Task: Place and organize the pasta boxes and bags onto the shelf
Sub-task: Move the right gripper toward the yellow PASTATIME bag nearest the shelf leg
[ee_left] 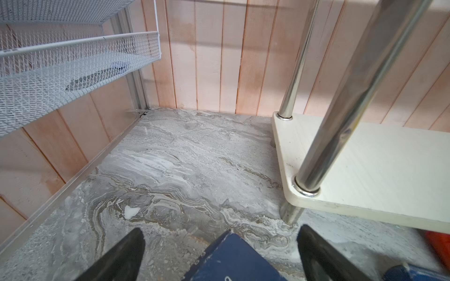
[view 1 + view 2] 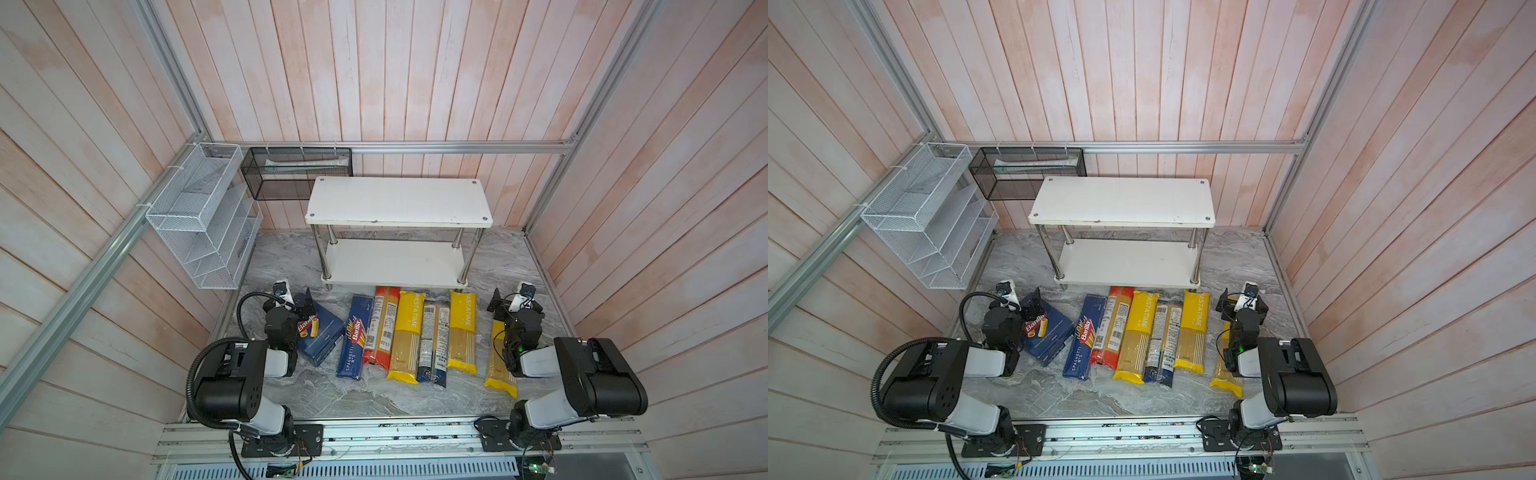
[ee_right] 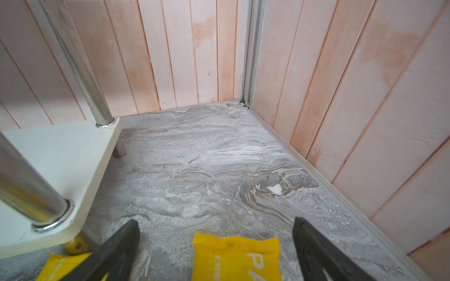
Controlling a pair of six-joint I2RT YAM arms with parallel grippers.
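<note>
The shelf [image 2: 399, 201] stands at the back, both white boards bare. In front of it lie, left to right, the wide Barilla box [image 2: 324, 336], the narrow spaghetti box [image 2: 353, 345], a red-ended bag [image 2: 382, 328], a yellow bag [image 2: 409, 336], two slim clear bags [image 2: 434, 340] and two more yellow bags [image 2: 462, 332] [image 2: 498, 370]. My left gripper [image 2: 304, 304] [image 1: 220, 230] is open above the wide box's far corner [image 1: 233, 258]. My right gripper [image 2: 515, 305] [image 3: 215, 222] is open above the rightmost yellow bag's far end [image 3: 236, 255]. Neither holds anything.
A white wire-mesh organizer [image 2: 199, 220] hangs on the left wall and a black mesh basket [image 2: 297, 172] on the back rail. Chrome shelf posts [image 1: 341, 109] [image 3: 31, 194] stand close beside both grippers. Wooden walls enclose the grey marble tabletop [image 2: 374, 395].
</note>
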